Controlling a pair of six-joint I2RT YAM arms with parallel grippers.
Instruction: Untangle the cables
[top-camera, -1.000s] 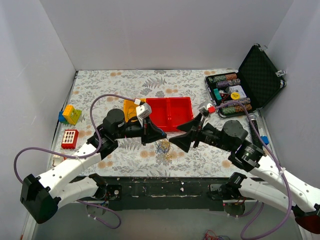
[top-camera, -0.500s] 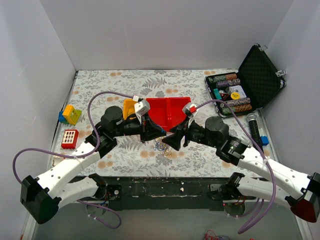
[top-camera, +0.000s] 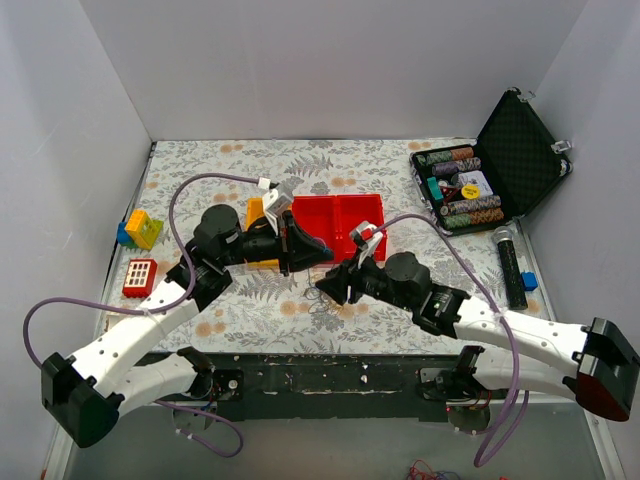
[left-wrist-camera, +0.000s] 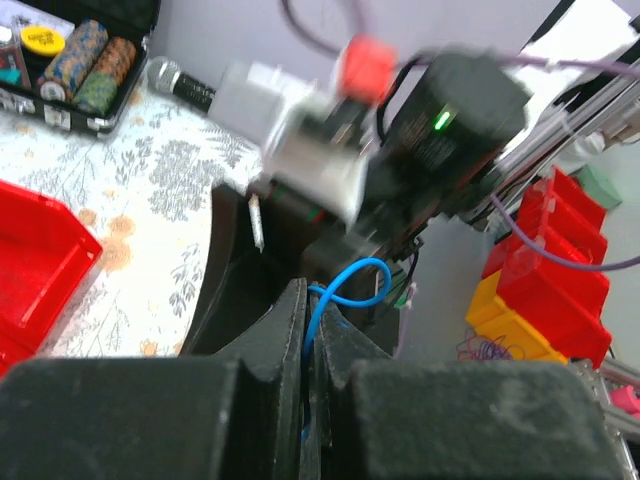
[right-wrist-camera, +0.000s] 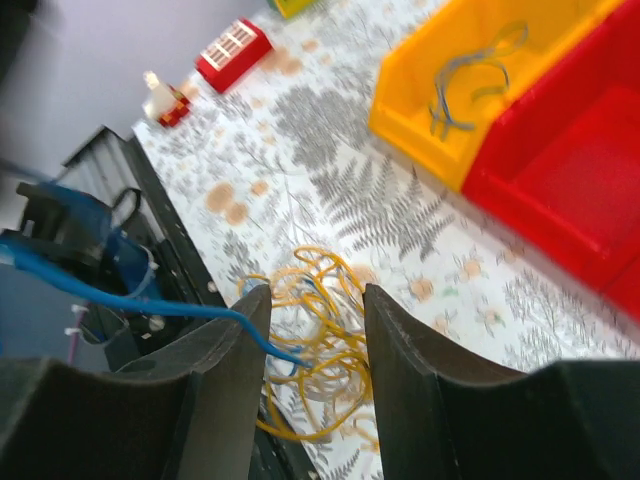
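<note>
Floral-print cloth covers the table inside plain white walls. The cables hang above it near the front edge, between the 2 arms and just in front of the red bin.

The left gripper is fully closed, with a blue wire pinched between its pads and looping out past the tips. The right gripper has its fingers apart, with a clear gap between them. The blue wire runs taut-looking from the left into that gap, touching the inner edge of 1 finger, but nothing is clamped there yet. Below the gap, the yellow loops hang slack in the air.

These strands look hair-thin, nearly weightless and limp, so they should bend anywhere and slip easily from smooth pads. A hard pull would likely tighten knots or drag the whole clump along. The best hold seems to be on the blue wire where it stands clear of the yellow loops, squarely between the pads.
</note>
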